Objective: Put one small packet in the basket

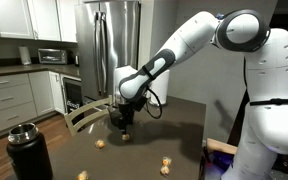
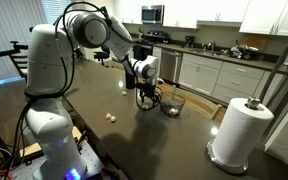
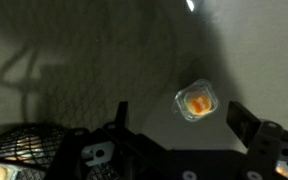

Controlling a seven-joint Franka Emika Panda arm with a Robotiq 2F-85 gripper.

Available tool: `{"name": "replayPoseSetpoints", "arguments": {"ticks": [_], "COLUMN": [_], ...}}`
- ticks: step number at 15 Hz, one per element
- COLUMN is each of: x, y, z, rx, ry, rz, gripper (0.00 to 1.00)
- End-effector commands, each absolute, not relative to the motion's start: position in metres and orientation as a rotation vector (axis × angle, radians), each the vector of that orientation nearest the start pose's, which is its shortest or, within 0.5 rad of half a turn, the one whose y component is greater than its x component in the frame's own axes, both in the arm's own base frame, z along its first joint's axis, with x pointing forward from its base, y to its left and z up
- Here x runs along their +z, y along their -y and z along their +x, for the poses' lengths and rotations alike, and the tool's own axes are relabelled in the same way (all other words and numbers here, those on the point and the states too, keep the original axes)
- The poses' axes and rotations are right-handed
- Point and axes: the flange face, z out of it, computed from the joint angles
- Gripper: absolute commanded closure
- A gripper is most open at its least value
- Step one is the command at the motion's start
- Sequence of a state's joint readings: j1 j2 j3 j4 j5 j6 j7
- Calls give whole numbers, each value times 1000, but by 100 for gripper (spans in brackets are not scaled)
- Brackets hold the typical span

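Wrist view shows the claw (image 3: 179, 115) spread open above the small packet (image 3: 197, 101), squarish, lying flat, corners diagonal

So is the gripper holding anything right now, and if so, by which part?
Nothing is held. In the wrist view the gripper has its jaws open, and the small packet lies loose on the table in the gap between them, touching neither.

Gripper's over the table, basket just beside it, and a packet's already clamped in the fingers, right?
Not quite. In the wrist view the fingers are open and empty. The packet lies loose on the table below them, not clamped. The basket is just beside them, as you said.
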State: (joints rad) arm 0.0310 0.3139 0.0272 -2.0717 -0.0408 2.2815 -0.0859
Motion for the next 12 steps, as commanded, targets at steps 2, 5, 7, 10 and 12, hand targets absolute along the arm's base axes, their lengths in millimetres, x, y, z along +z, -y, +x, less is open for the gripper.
{"name": "replayPoseSetpoints", "arguments": {"ticks": [2, 5, 7, 10, 12], "x": [265, 261, 258, 254, 251], "y": [-28, -32, -36, -42, -44], "z": [574, 570, 564, 557, 554], "rx": [46, 41, 74, 96, 110], "ry": [311, 310, 292, 282, 278], "rz": [-3112, -3098, -3084, -3071, -3059], "gripper": [0, 0, 0, 0, 0]}}
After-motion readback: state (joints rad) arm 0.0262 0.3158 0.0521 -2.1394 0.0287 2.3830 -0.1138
